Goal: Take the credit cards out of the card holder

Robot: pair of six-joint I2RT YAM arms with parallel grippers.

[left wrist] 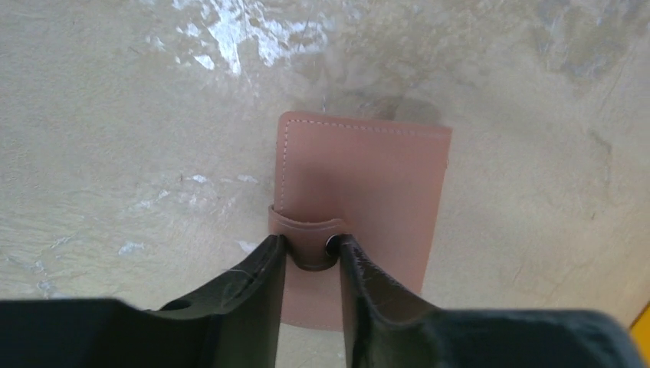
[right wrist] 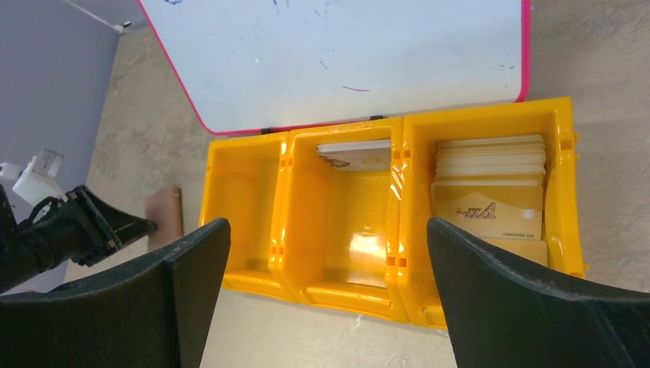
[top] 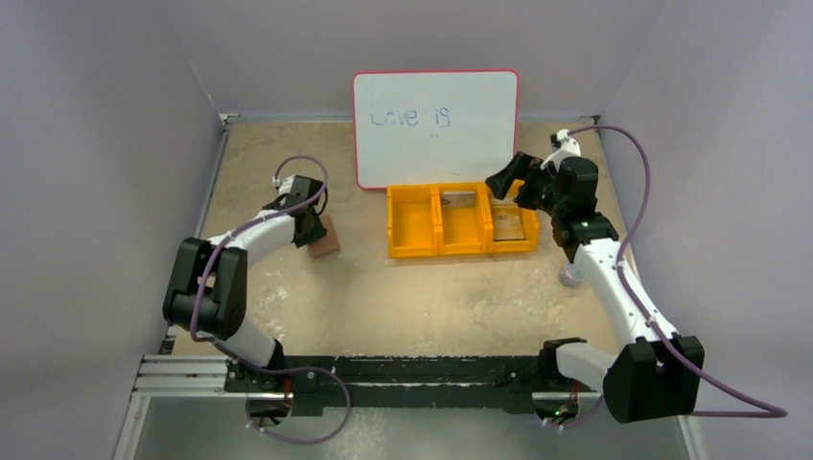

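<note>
On the surface [top: 383,307], left of centre, the brown holder [left wrist: 368,176] lies closed, its strap [left wrist: 310,230] across the near edge. The left pincer [left wrist: 306,247] is narrow, its fingers [left wrist: 253,291] pressed against either side of that strap, gripping it. No cards from inside the holder show. From above, the holder sits just beside the left pincer, well apart from the orange tray [top: 414,251] to its right.

Farther back, the right pincer [right wrist: 328,228] hangs wide above the tray's right end, holding nothing. The tray's left compartment is bare, the middle one has a single card [right wrist: 356,156] leaning on its far wall, and the right one holds a pale card stack [right wrist: 490,192]. Behind the tray a red-framed whiteboard [top: 436,129] leans against the back wall.
</note>
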